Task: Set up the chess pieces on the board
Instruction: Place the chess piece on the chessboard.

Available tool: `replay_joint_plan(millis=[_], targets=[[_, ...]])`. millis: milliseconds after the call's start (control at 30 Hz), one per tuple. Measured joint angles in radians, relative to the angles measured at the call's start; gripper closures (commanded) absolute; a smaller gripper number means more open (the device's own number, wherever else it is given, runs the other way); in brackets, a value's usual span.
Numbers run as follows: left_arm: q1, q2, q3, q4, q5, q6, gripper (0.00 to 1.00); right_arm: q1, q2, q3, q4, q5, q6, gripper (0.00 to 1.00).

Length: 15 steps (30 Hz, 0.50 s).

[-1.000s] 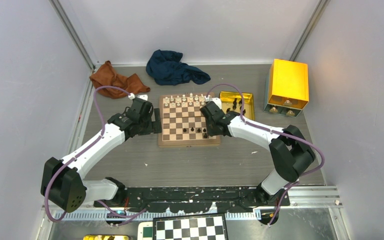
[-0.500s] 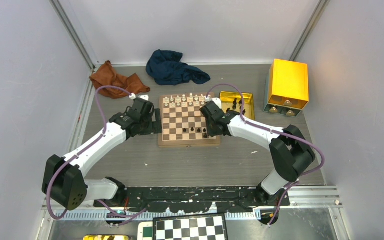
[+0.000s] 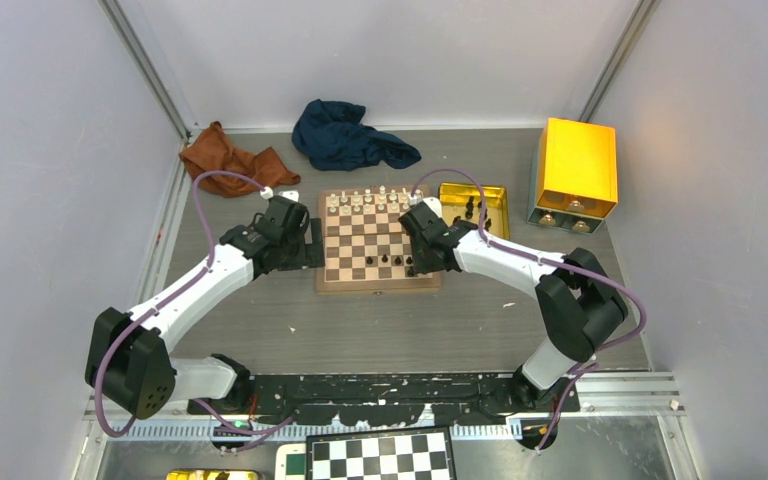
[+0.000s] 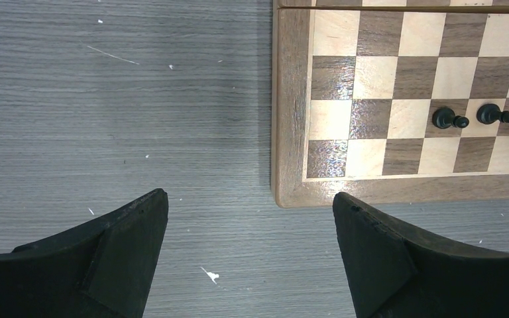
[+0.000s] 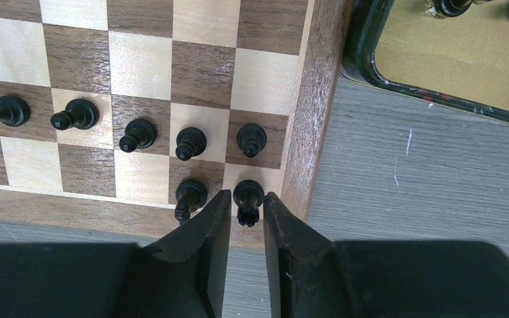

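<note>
Black piece (image 5: 248, 191) on near-right corner of board (image 5: 318, 99) sits between right gripper (image 5: 246, 196) fingers; grip unclear. Left gripper (image 4: 249, 194) gapes open.

Two arms (image 3: 195, 290): white link shells, black joint housings, a purple cable (image 3: 192, 210) looped along each; matte black, wedge-shaped gripper fingers (image 4: 122, 252).

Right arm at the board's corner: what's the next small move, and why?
Probably open the right gripper slightly wider, then lift straight up. The black piece between its fingers stands upright on the corner square of the board, so it looks placed; whether the pads touch it is unclear. A neighbouring piece sits beside one finger, so sideways withdrawal risks a knock.
</note>
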Motion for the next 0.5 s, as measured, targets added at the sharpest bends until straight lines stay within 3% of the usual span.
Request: replay_joint_plan(millis=[500], targets=[[0.000, 0.000, 0.000, 0.000, 0.000, 0.000, 0.05, 0.000, -0.002, 0.102, -0.053, 0.001, -0.019, 0.64]])
